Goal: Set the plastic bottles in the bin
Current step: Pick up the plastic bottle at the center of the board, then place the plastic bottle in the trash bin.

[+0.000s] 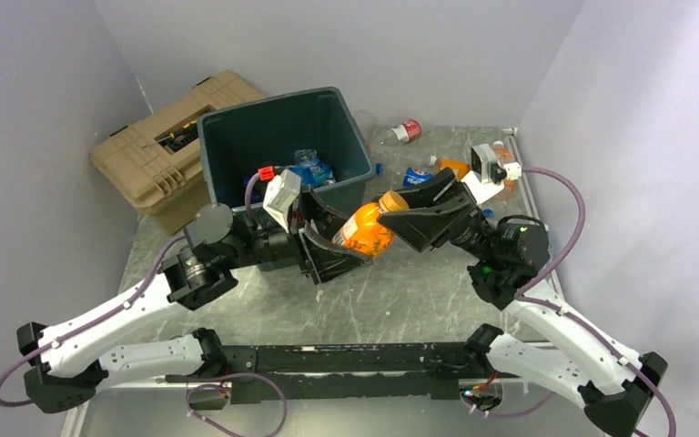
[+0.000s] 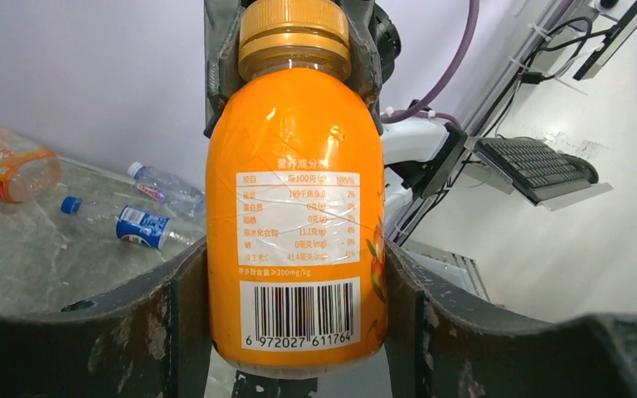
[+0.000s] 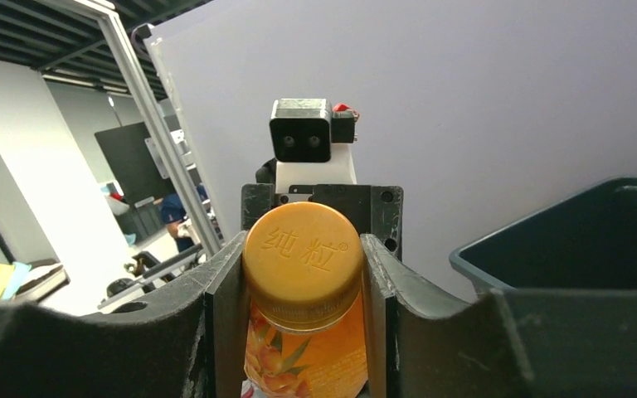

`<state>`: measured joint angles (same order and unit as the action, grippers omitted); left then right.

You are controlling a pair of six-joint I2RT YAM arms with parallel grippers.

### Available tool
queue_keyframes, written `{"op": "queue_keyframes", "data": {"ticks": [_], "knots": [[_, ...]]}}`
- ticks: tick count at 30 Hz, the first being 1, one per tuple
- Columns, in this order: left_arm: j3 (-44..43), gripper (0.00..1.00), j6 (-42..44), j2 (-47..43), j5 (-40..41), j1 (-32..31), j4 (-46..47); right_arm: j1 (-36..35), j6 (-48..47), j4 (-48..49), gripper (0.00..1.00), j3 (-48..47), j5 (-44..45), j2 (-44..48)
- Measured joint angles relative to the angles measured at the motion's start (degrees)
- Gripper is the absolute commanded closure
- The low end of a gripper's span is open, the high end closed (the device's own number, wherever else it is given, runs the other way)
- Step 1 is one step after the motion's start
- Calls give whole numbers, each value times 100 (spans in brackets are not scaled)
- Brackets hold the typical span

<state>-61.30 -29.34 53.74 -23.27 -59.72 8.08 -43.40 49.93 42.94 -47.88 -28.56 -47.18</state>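
Note:
An orange bottle (image 1: pixel 364 230) with an orange cap hangs above the table in front of the dark green bin (image 1: pixel 237 118), held from both ends. My left gripper (image 1: pixel 348 240) is shut on its body (image 2: pixel 295 207), near the base and barcode. From the other side, my right gripper (image 1: pixel 399 215) is shut on the cap (image 3: pixel 303 265), both fingers pressed against it. More plastic bottles lie on the table behind: a red-labelled clear one (image 1: pixel 402 131), a blue-labelled one (image 1: pixel 416 176) and an orange one (image 1: pixel 455 167). Several bottles (image 1: pixel 309 171) lie inside the bin.
A tan ribbed hard case (image 1: pixel 155 146) stands left of the bin. Walls close in the table on the left, back and right. The bin's rim (image 3: pixel 564 224) is close on the right of the right wrist view.

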Motion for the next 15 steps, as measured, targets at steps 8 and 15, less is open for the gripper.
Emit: {"op": "queue_keyframes", "data": {"ticks": [8, 15], "knots": [[-35, 1, 85, -203, 562, 0, -577, -70, -501, -763, 100, -433, 35, -2], [-186, 1, 527, -1749, 2094, 2, -1834, -74, -1867, -1718, 100, -1764, 946, -238]]}}
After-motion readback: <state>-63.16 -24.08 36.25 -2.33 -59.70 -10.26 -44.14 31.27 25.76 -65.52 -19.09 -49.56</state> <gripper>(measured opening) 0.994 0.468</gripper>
